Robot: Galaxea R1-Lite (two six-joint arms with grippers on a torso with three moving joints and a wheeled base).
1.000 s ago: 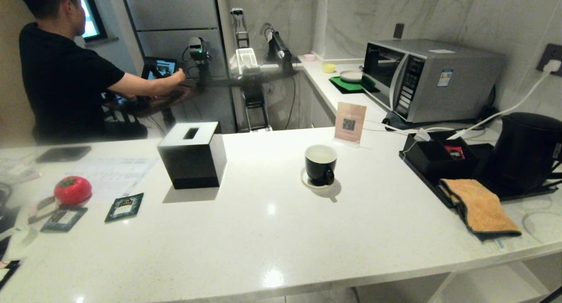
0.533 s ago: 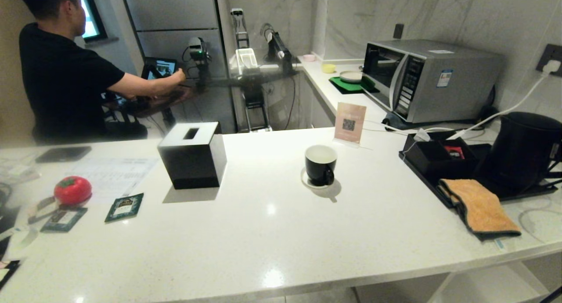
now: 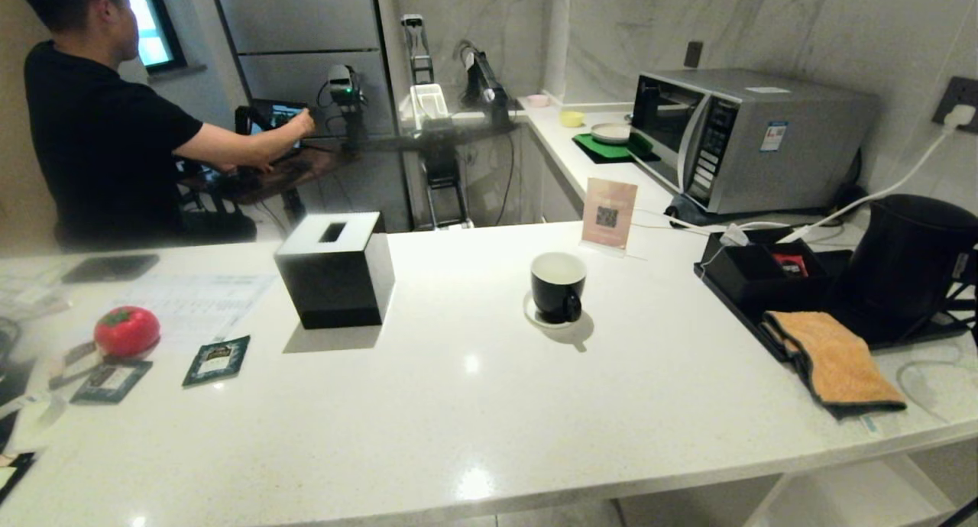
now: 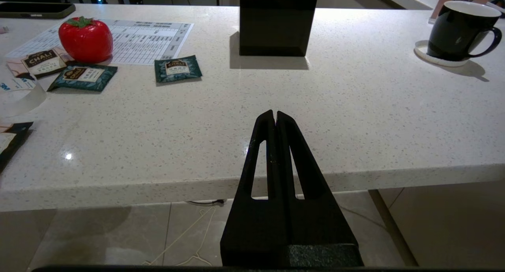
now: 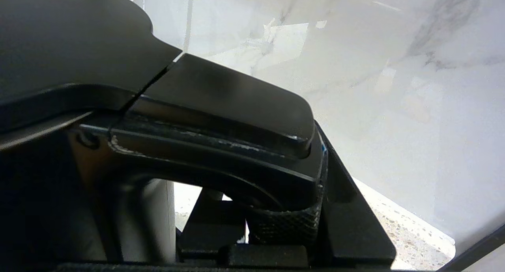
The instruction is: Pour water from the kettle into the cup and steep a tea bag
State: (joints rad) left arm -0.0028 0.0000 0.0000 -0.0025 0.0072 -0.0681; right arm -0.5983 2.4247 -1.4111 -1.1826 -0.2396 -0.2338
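left gripper (image 4: 275, 116): parked in front of the desk edge, off the work, its two black fingers pressed together with nothing between them.
desk (image 3: 474, 405): white speckled stone top carrying everything below.
tea bags: dark teal foil sachets lie flat on the robot's left of the desk, one (image 3: 216, 359) apart from the rest, beside a red tomato-shaped object (image 3: 126, 330); none opened that I can see.
cup (image 3: 558, 286): small black mug with a white inside, upright on a small white saucer near mid-desk, mouth up, handle turned toward the robot; well apart from the kettle.
orange cloth (image 3: 837, 363): folded, draped over the near edge of the black tray (image 3: 745, 309).
kettle (image 3: 909, 263): tall matte black electric kettle, on the black tray at the far right, long axis vertical, lid on; from the head view I cannot tell which way the spout points.
right gripper (image 5: 284, 224): narrow and closed on the kettle's black loop handle (image 5: 221, 153), fingers straddling the lower curve, seen only from the right wrist view.
step in hand: judged to be the opening of the right gripper on the kettle's handle, the kettle still on its tray.
doing it well: once the lift begins, keep the grip firm and the body vertical while rising; clear the white power cable (image 3: 879, 195); travel over the cloth toward the cup; tilt only once the spout is above the mug's mouth.
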